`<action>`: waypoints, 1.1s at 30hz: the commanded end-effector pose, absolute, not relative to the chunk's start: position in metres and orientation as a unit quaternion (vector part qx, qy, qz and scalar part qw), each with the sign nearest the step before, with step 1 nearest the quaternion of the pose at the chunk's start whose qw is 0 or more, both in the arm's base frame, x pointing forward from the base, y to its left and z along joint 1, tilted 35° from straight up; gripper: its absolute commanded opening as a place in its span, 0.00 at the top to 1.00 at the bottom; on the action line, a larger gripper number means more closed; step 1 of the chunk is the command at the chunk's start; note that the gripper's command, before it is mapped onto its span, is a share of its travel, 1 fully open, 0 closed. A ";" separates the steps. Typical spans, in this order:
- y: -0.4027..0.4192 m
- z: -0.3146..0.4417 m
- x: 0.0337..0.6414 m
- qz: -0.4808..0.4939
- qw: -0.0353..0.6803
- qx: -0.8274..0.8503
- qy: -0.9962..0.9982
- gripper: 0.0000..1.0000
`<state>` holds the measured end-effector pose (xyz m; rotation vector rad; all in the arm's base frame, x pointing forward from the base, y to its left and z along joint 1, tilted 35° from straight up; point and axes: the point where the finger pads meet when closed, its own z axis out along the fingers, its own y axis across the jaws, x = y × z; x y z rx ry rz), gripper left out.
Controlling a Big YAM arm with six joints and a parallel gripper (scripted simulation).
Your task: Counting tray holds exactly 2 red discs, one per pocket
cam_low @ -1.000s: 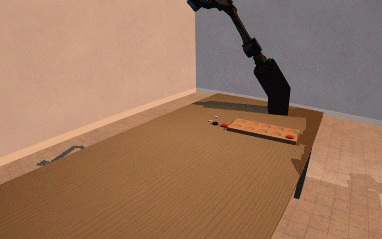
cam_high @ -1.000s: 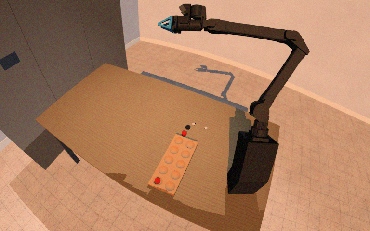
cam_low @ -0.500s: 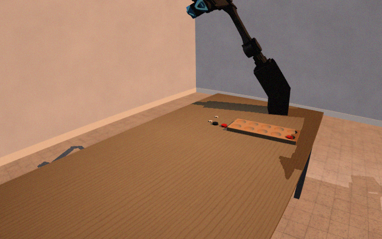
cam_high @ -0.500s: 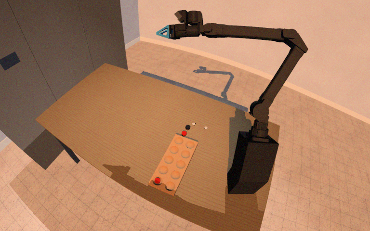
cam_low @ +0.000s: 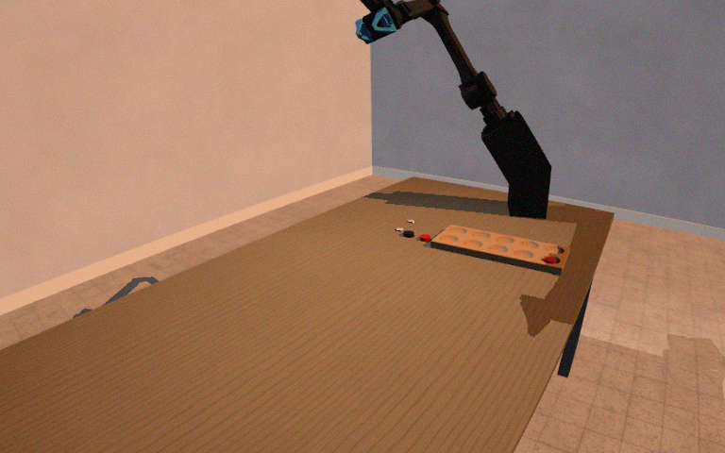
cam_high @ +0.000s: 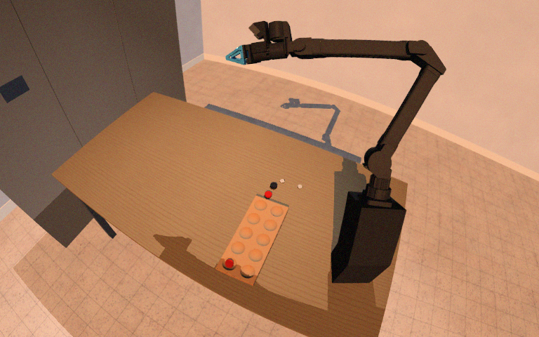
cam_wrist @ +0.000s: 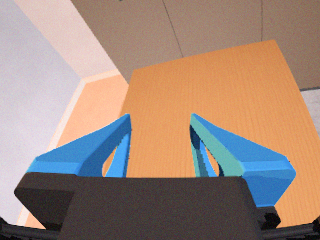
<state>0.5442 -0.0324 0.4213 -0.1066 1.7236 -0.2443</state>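
Observation:
The tan counting tray (cam_high: 255, 235) (cam_low: 442, 239) lies flat near the table's front edge, with two rows of round pockets. One red disc (cam_high: 229, 262) (cam_low: 549, 260) rests in a pocket at the tray's near end; the other pockets look empty. A second red disc (cam_high: 268, 194) (cam_low: 425, 237) lies on the table just off the tray's far end. My gripper (cam_high: 234, 56) (cam_low: 374, 26) (cam_wrist: 160, 120) hangs high in the air, far from the tray. Its blue fingers are apart with nothing between them.
A black disc (cam_high: 273, 184) (cam_low: 408, 233) and two small white discs (cam_high: 282, 180) (cam_high: 300, 185) (cam_low: 410, 220) (cam_low: 398, 228) lie on the table beyond the loose red disc. The arm's dark base (cam_high: 367, 234) stands right of the tray. A grey cabinet (cam_high: 79, 59) stands behind the table.

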 end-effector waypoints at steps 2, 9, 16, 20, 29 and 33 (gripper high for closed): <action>-0.053 0.387 0.554 -0.156 0.604 -0.071 0.779 0.55; -0.067 0.358 0.558 -0.191 0.569 -0.095 0.794 0.55; -0.066 0.399 0.555 -0.196 0.603 -0.090 0.768 0.55; -0.080 0.329 0.560 -0.223 0.532 -0.120 0.808 0.55; -0.093 0.305 0.563 -0.253 0.501 -0.144 0.815 0.55; -0.092 0.334 0.560 -0.258 0.523 -0.140 0.800 0.55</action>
